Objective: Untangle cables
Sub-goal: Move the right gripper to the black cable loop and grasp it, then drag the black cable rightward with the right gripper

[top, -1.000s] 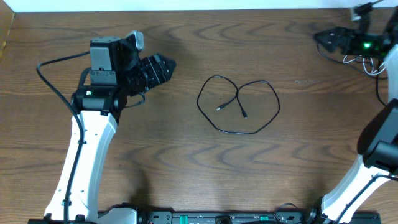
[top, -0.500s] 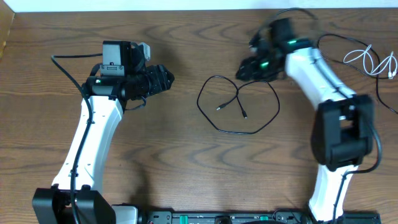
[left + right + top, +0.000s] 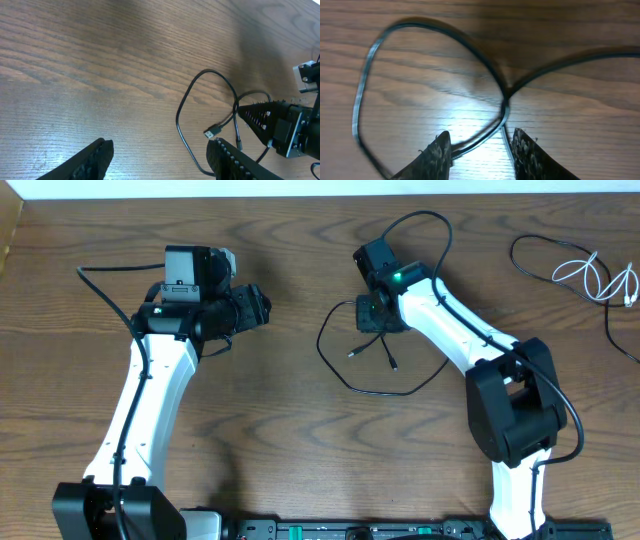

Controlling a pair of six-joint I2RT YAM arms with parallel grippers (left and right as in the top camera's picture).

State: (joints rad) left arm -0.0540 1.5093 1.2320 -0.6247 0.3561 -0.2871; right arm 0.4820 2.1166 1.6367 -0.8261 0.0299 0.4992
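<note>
A thin black cable [image 3: 385,392] lies in a heart-shaped loop at mid-table, its two plug ends [image 3: 352,354] inside the loop. My right gripper [image 3: 372,315] is down over the point where the strands cross. In the right wrist view both strands [image 3: 505,97] run between its fingers [image 3: 481,142], with a gap still showing between the strands. My left gripper [image 3: 262,305] hovers open to the left of the loop. The left wrist view shows it [image 3: 160,150] partly open, with the cable [image 3: 182,107] and its USB plug [image 3: 213,131] just ahead.
A white cable [image 3: 590,275] lies bundled at the back right corner, with another black cable [image 3: 612,330] trailing past it toward the right edge. The table's far edge runs along the top.
My right arm has swung in from the far right corner to the black loop's crossing, and its jaws have narrowed around the strands. The left arm has come lower and tilted.
</note>
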